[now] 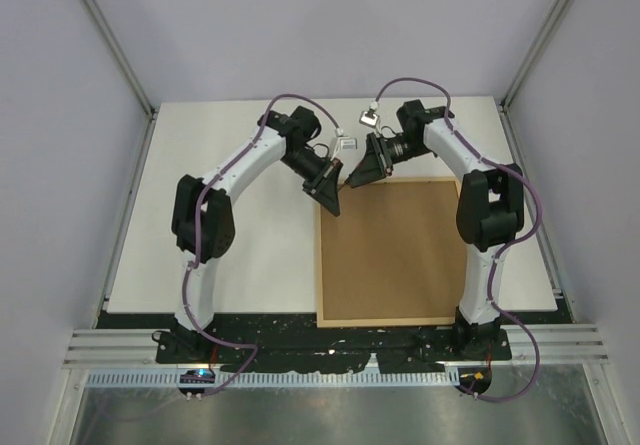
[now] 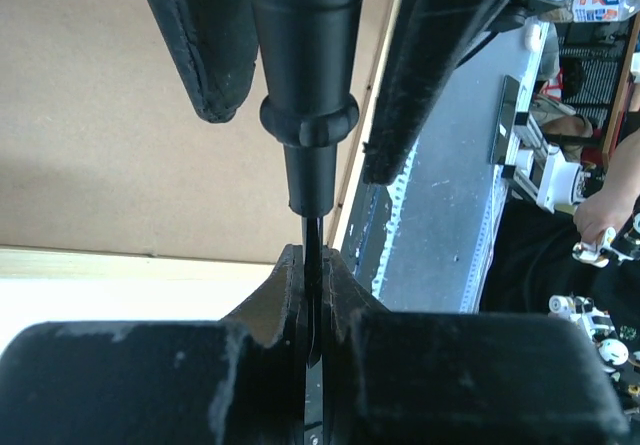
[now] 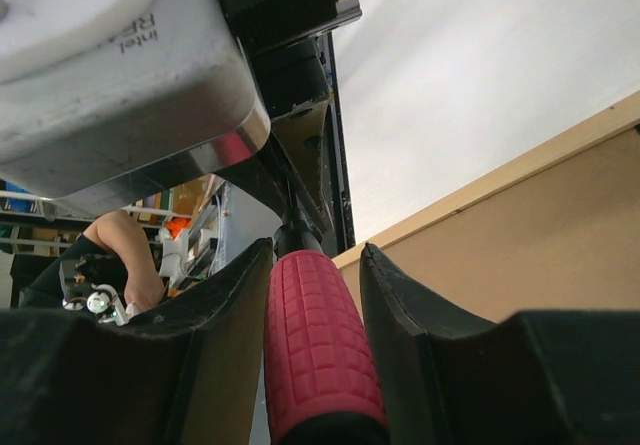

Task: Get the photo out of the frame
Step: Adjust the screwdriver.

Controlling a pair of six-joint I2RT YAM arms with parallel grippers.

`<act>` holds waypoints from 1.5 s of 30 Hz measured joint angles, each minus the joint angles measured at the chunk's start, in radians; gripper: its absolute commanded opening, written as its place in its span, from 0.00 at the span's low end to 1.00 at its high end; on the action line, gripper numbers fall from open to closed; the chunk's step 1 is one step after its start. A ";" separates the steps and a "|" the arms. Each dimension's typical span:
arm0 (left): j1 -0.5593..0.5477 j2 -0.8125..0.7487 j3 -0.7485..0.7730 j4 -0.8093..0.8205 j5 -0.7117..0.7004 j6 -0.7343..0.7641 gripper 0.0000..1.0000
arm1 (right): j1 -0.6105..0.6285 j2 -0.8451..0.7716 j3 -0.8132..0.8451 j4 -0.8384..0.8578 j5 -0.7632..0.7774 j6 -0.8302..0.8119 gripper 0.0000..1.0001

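Observation:
The frame point(image 1: 390, 255) lies flat on the table with its brown fibreboard back point(image 2: 100, 115) facing up inside a light-wood edge point(image 3: 500, 180). The photo is hidden. Above the frame's far left corner both grippers meet on a tool with a red ribbed handle point(image 3: 315, 345) and a thin black blade point(image 2: 313, 255). My left gripper point(image 2: 315, 265) is shut on the blade. The jaws of my right gripper point(image 3: 315, 255) stand around the handle; the left finger point(image 3: 215, 345) touches it and a gap shows at the right finger point(image 3: 420, 335).
A white tabletop point(image 1: 220, 165) surrounds the frame. A black base strip point(image 1: 330, 340) runs along the near edge under the arm bases. Beyond the table's edge are a person's arm point(image 2: 600, 215) and workshop clutter.

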 measured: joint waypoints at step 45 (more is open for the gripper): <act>0.005 -0.042 -0.034 0.071 -0.037 -0.044 0.56 | -0.005 -0.019 -0.051 0.015 -0.079 -0.003 0.08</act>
